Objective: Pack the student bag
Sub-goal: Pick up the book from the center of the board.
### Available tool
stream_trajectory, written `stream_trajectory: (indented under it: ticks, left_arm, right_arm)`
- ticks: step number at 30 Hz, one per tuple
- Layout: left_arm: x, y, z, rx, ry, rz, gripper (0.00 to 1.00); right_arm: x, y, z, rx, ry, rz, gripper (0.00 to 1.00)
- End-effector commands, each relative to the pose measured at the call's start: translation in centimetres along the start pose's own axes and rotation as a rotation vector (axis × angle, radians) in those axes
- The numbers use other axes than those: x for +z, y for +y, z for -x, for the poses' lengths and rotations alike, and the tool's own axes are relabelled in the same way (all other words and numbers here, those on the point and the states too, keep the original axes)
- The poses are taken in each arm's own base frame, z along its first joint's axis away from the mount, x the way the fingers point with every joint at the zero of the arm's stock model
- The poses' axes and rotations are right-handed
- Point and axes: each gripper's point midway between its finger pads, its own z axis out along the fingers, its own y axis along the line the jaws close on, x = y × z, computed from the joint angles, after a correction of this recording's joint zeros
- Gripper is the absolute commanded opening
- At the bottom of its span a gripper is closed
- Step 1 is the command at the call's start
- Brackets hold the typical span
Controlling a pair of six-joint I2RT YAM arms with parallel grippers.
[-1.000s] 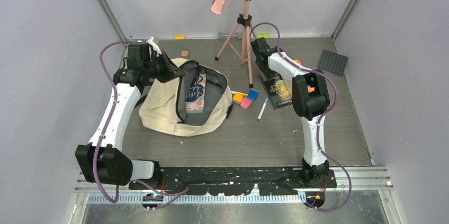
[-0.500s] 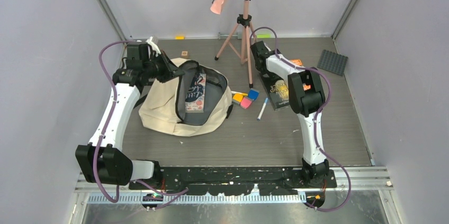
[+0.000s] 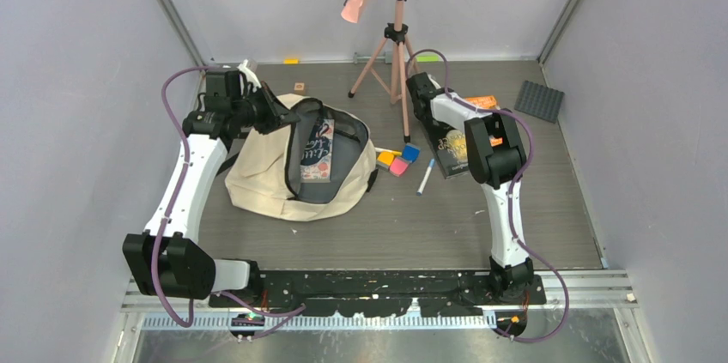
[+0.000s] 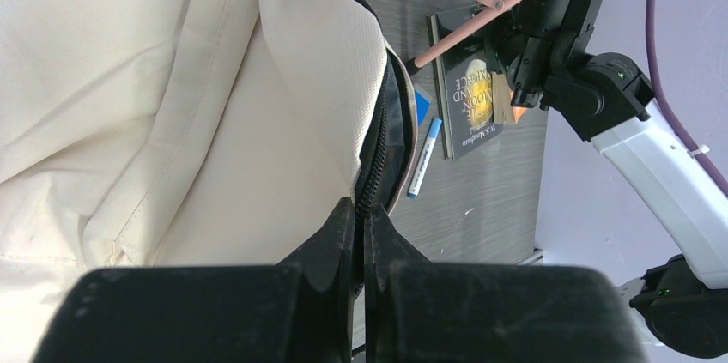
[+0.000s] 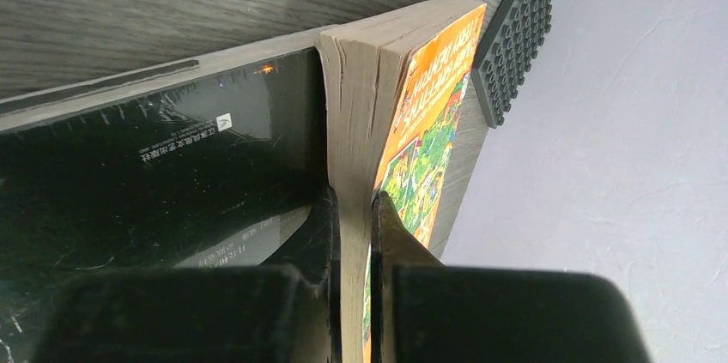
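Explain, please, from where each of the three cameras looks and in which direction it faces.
Top external: high behind the bases, looking down on the table; both arms show whole, the student bag at left.
Left wrist: on the left arm, looking along the left gripper, shut on the bag's zip edge, across to the right arm.
Right wrist: low on the right arm, looking along the right gripper, shut on the orange book, toward the grey studded plate.
Shared: all three show the black book.
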Motion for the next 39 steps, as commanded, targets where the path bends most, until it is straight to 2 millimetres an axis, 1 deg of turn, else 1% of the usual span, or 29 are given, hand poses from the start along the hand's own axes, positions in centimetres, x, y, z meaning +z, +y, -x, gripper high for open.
stream_trajectory:
  ticks: [1, 5, 6, 7, 8, 9, 11, 13, 15, 16, 17, 18, 19, 20, 21, 22, 23, 26, 33, 34, 35, 39]
  left_arm:
    - [-1.8, -1.9, 1.3, 0.037, -0.055, -0.054, 0.00]
    - [-2.2, -1.7, 0.8, 0.033, -0.052, -0.047, 0.00]
    - [-2.2, -1.7, 0.7, 0.033, -0.053, -0.047, 0.00]
    - [-2.3, -1.7, 0.7, 0.031, -0.053, -0.047, 0.00]
    - [-2.3, -1.7, 0.6, 0.032, -0.053, -0.047, 0.00]
    - [-2.3, -1.7, 0.6, 0.031, -0.051, -0.048, 0.00]
    - [-2.3, -1.7, 0.6, 0.032, -0.049, -0.050, 0.00]
    - [-2.3, -1.9, 0.6, 0.035, -0.046, -0.056, 0.00]
    - [-2.3, -2.0, 0.6, 0.039, -0.043, -0.060, 0.00]
    - [-2.2, -1.9, 0.6, 0.039, -0.041, -0.060, 0.00]
    - [-2.3, -2.0, 0.6, 0.038, -0.041, -0.061, 0.00]
    - [-2.3, -2.1, 0.7, 0.041, -0.041, -0.065, 0.00]
    - [-2.2, -2.0, 0.6, 0.040, -0.039, -0.065, 0.00]
    - [-2.2, -2.1, 0.6, 0.039, -0.038, -0.067, 0.00]
    - [-2.1, -2.1, 0.6, 0.040, -0.037, -0.068, 0.00]
    - [-2.1, -2.1, 0.7, 0.039, -0.038, -0.068, 0.00]
    - [-2.1, -2.1, 0.7, 0.040, -0.036, -0.071, 0.00]
    - [-2.0, -2.1, 0.7, 0.042, -0.027, -0.070, 0.00]
    - [-1.7, -1.6, 0.5, 0.048, -0.003, -0.051, 0.00]
    - [-1.7, -1.6, 0.4, 0.047, -0.001, -0.050, 0.00]
    - [-1.6, -1.6, 0.4, 0.045, 0.001, -0.049, 0.00]
    - [-1.6, -1.5, 0.3, 0.034, 0.004, -0.045, 0.00]
  right_arm:
    - [-1.1, -1.1, 0.3, 0.051, -0.035, -0.006, 0.01]
    - [-2.7, -3.7, 0.5, 0.097, -0.066, -0.029, 0.00]
    - [-3.4, -4.7, 0.5, 0.112, -0.077, -0.036, 0.00]
    - [-3.8, -5.3, 0.5, 0.123, -0.084, -0.038, 0.00]
    - [-4.7, -6.4, 0.5, 0.145, -0.098, -0.036, 0.00]
    - [-5.1, -7.0, 0.5, 0.158, -0.103, -0.033, 0.00]
    - [-6.8, -9.0, 0.4, 0.210, -0.127, -0.013, 0.00]
    - [-8.2, -10.2, -0.3, 0.215, -0.117, 0.018, 0.01]
    - [-9.7, -11.7, -0.5, 0.244, -0.130, 0.035, 0.01]
    - [-10.2, -12.1, -0.6, 0.251, -0.132, 0.044, 0.01]
    - [-11.2, -12.8, -0.9, 0.275, -0.140, 0.061, 0.01]
    - [-11.7, -13.1, -1.0, 0.289, -0.144, 0.074, 0.01]
    - [-12.8, -13.6, -1.3, 0.326, -0.153, 0.104, 0.01]
    - [-13.3, -13.8, -1.4, 0.349, -0.160, 0.123, 0.01]
    - [-14.5, -14.0, -1.6, 0.393, -0.174, 0.168, 0.01]
    - [-15.0, -14.0, -1.7, 0.415, -0.181, 0.189, 0.01]
    - [-16.2, -14.2, -1.9, 0.457, -0.191, 0.234, 0.01]
    - [-18.5, -14.9, -2.5, 0.545, -0.208, 0.304, 0.00]
    - [-23.2, -16.3, -4.2, 0.605, -0.216, 0.446, 0.00]
    - [-23.7, -16.0, -4.2, 0.609, -0.210, 0.478, 0.00]
    - [-24.4, -16.2, -4.7, 0.607, -0.203, 0.496, 0.00]
    - [-25.8, -14.3, -5.1, 0.607, -0.158, 0.624, 0.00]
